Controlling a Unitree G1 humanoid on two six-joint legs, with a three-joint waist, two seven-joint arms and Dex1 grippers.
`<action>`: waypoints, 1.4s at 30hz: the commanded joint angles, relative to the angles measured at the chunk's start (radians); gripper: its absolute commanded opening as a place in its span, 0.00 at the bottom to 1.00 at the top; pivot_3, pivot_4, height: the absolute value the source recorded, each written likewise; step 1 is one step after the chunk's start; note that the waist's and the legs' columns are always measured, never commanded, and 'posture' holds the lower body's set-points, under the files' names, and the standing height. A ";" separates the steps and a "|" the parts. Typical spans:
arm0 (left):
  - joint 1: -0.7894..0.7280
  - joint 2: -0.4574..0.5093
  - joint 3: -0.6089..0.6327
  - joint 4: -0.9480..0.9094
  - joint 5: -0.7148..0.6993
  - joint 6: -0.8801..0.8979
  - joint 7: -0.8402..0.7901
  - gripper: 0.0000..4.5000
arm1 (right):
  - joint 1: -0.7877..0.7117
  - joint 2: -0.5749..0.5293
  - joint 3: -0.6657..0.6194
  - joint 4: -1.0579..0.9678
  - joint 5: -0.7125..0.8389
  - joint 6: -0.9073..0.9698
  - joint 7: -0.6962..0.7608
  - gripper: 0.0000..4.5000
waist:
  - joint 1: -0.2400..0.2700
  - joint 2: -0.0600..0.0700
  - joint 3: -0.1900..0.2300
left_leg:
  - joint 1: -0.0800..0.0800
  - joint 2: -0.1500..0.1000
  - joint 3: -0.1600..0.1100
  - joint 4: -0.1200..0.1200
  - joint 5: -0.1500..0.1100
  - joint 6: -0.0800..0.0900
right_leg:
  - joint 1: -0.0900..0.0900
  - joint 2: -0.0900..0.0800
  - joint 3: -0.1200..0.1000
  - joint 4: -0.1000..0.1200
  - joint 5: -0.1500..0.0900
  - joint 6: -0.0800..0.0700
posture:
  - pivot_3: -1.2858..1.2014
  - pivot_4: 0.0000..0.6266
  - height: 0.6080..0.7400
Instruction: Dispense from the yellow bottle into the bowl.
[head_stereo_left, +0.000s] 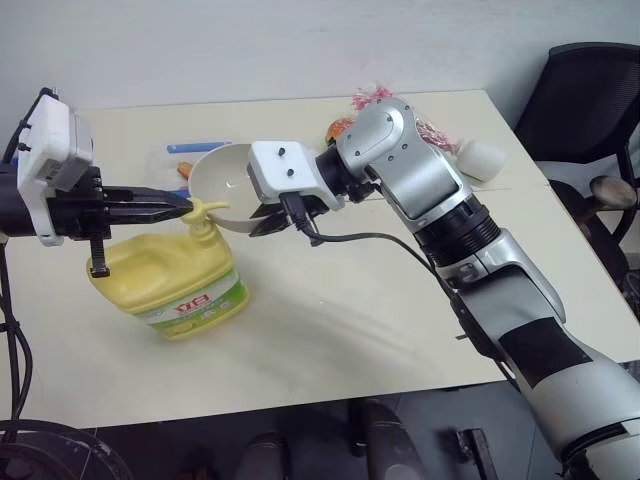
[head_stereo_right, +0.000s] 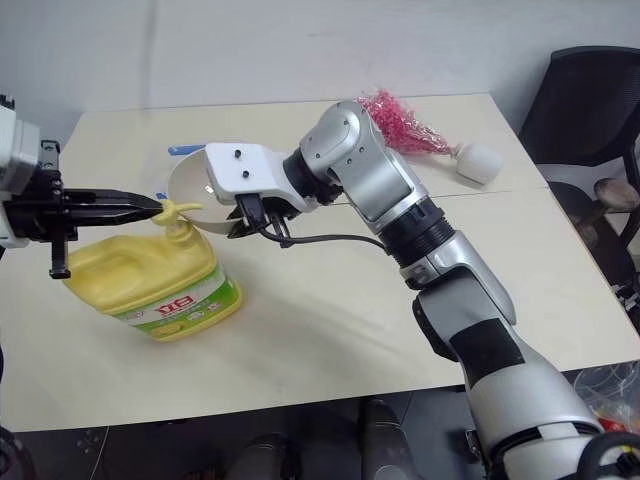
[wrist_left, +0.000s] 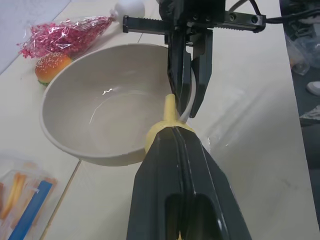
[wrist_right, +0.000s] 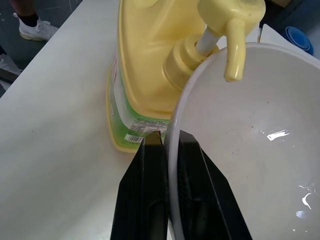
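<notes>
Left eye view puts us over a pale cream table (head_stereo_left: 330, 330) that meets a plain light wall at its far edge, with a black office chair (head_stereo_left: 590, 100) standing off its right corner and dark floor showing below the near edge. On the left part of the table stands the yellow bottle (head_stereo_left: 170, 280), upright, its green-and-white label facing us.

Our left gripper (head_stereo_left: 178, 207) reaches in level from the left with its two black fingers pressed together, their tips lying on top of the pump head; it grips nothing between them. Our right gripper (wrist_right: 170, 150) is clamped on the rim of the bowl (head_stereo_left: 222, 185), one finger inside the wall and one outside. We hold the bowl off the table, tipped so its opening faces the pump, and the spout hangs just over its rim. The bowl's inside looks wet and shiny in spots.

Behind the bowl, on the far side of the table, lie a clear food box with blue strips (wrist_left: 25, 200), a toy burger (wrist_left: 52, 65), and a pink flower bundle (head_stereo_right: 400, 125) in its white vase (head_stereo_right: 478, 160), tipped on its side.
</notes>
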 joint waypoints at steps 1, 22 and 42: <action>0.024 0.017 -0.055 0.008 0.060 -0.018 -0.020 0.00 | -0.027 0.004 -0.026 -0.026 0.007 -0.017 0.009 0.00 | 0.000 0.000 0.000 | 0.000 0.000 0.000 0.000 0.000 0.000 | 0.000 0.000 0.000 0.000 0.000 0.000 | 0.52 0.24 1.00; 0.051 0.026 -0.169 0.058 0.118 -0.047 -0.089 0.00 | -0.017 -0.005 -0.019 -0.086 0.015 -0.017 0.059 0.00 | 0.000 0.001 0.000 | 0.005 0.000 0.003 0.000 0.000 0.000 | 0.001 0.000 0.003 0.005 0.000 -0.002 | 0.52 0.24 1.00; -0.008 -0.045 -0.214 0.120 0.149 -0.019 -0.073 0.00 | -0.010 0.000 -0.030 -0.082 -0.001 -0.033 0.052 0.00 | 0.004 0.019 -0.012 | 0.019 0.000 0.008 -0.006 0.000 0.000 | 0.011 0.000 0.004 0.006 -0.001 -0.003 | 0.52 0.24 1.00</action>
